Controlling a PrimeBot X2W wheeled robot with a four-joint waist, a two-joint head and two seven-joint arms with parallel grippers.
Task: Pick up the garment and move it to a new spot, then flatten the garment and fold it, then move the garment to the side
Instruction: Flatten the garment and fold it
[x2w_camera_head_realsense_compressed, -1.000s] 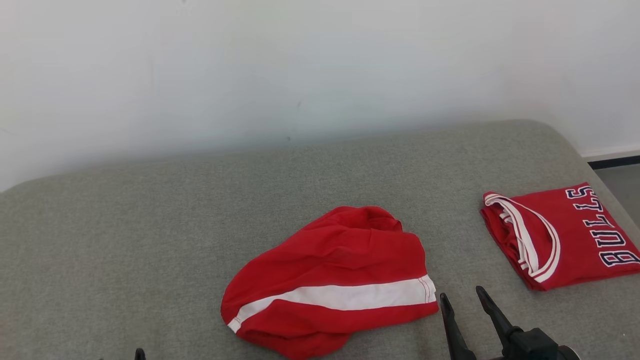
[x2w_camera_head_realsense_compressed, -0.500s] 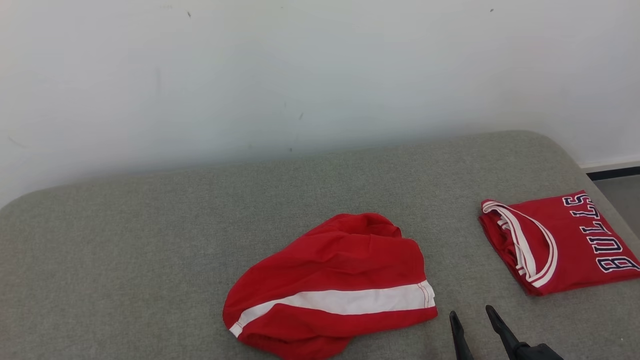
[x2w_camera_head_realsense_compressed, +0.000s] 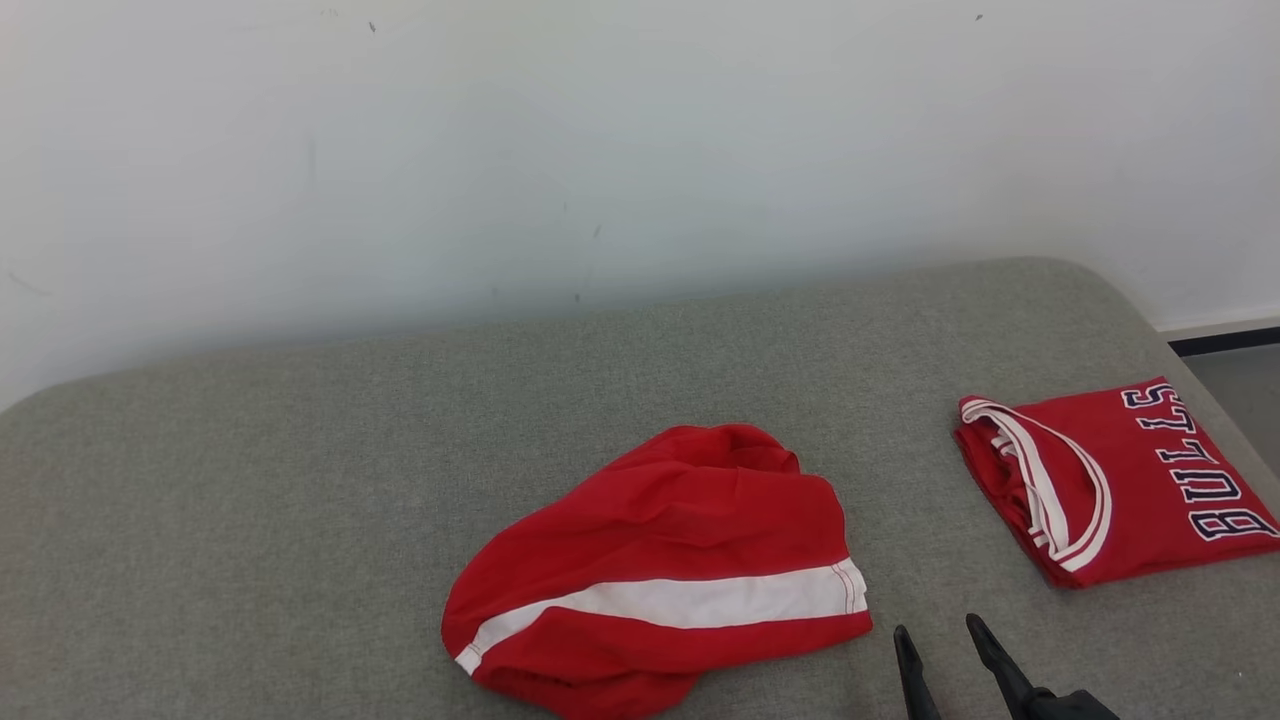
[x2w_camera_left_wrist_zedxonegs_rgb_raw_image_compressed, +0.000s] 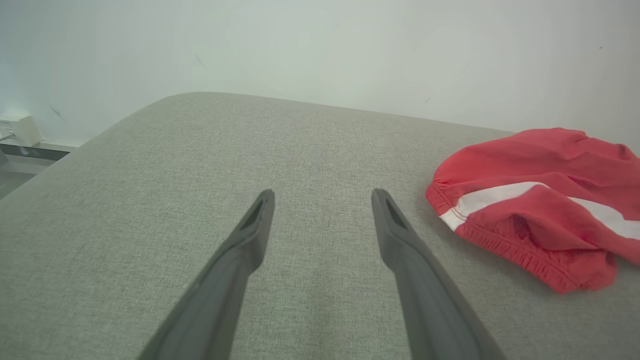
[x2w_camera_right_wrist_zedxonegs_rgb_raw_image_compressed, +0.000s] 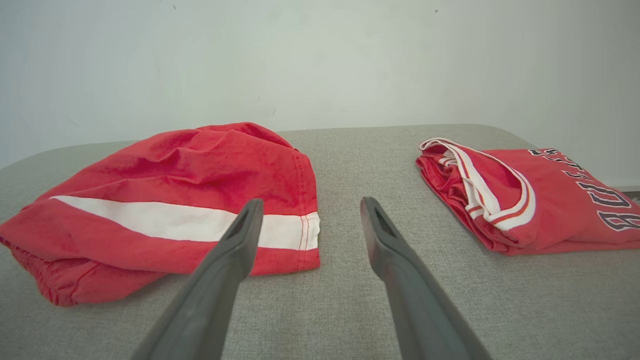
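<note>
Red shorts (x2w_camera_head_realsense_compressed: 655, 570) with a white side stripe lie in a crumpled heap near the front middle of the grey padded surface (x2w_camera_head_realsense_compressed: 300, 480). The elastic waistband is bunched at the heap's left end; nothing is flattened or folded. Judged stage: the very start. The pick-up is not yet made, so the move, the flattening, the fold and the shift to the side are all left. The right gripper (x2w_camera_head_realsense_compressed: 936, 628) sits low, just right of the shorts' hem and apart from the cloth, jaws spread wide and empty. The left gripper (x2w_camera_left_wrist_zedxonegs_rgb_raw_image_compressed: 323, 192) hovers over bare surface to the left of the heap, fingers likewise wide apart and holding nothing. A folded red jersey (x2w_camera_head_realsense_compressed: 1110, 480) with dark lettering rests at the right end of the surface, well apart from the shorts. It is probably a finished piece, and it takes up that side spot. There is bare fabric all round the heap and a pale wall (x2w_camera_head_realsense_compressed: 600, 150) behind. Nothing stands between either gripper and the shorts. Possible trouble: the cloth is tucked under itself, so one pinch may lift a single layer only.
</note>
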